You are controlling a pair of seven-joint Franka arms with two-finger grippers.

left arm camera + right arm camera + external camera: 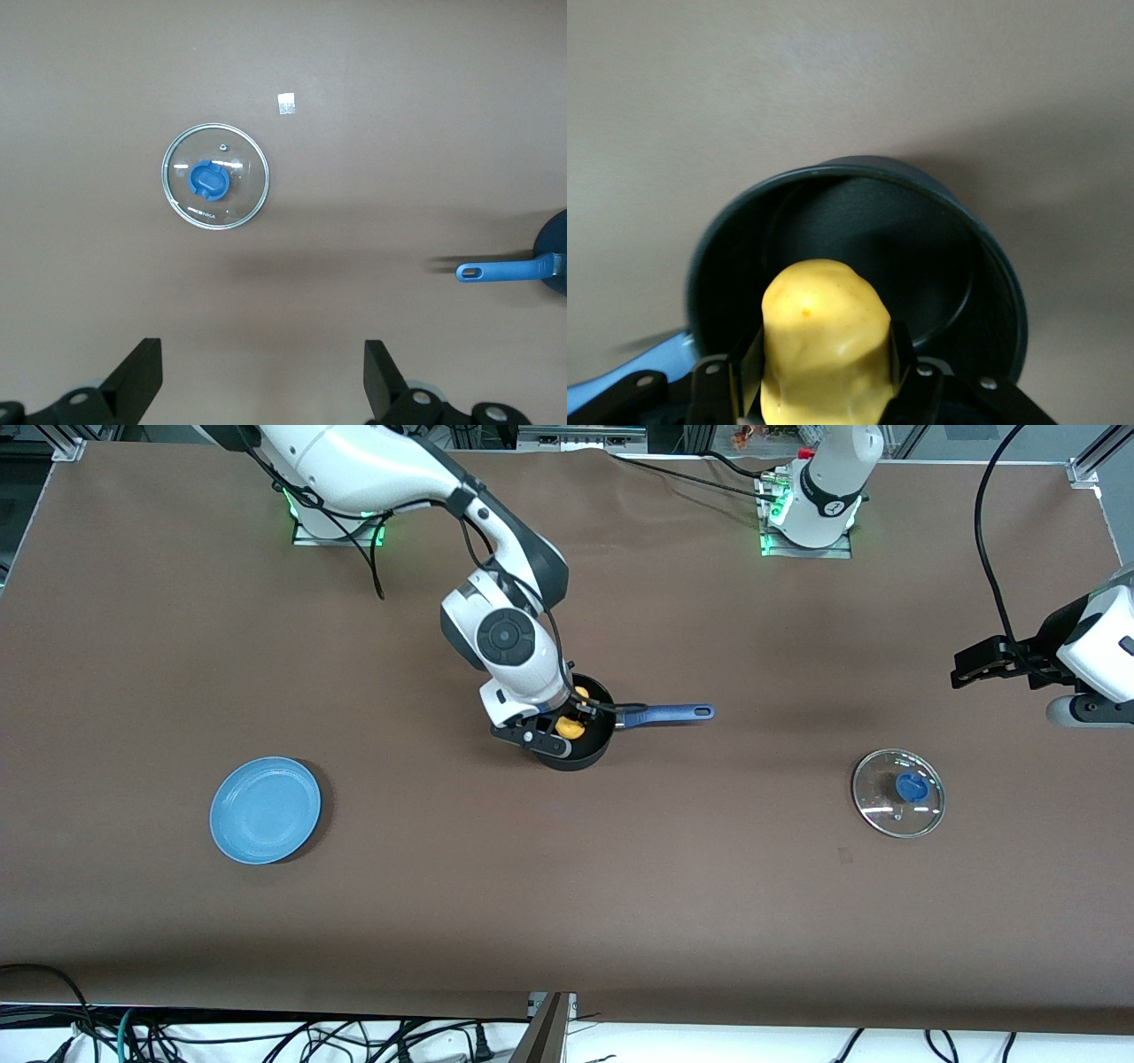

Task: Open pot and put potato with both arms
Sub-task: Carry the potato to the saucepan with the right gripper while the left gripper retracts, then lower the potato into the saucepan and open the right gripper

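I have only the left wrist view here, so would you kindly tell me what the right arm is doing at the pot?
Observer: The right gripper is over the open pot, shut on the potato.
Operator: Thank you. Is the potato touching the pot's floor?
Observer: Not yet; the right wrist view shows it held above the dark, bare inside of the pot.
Operator: Is anything else on the table that I cannot see?
Observer: A blue plate lies toward the right arm's end of the table, nearer the front camera than the pot.
Operator: And my own arm?
Observer: The left gripper waits open above the table near the lid, which lies knob up toward the left arm's end.
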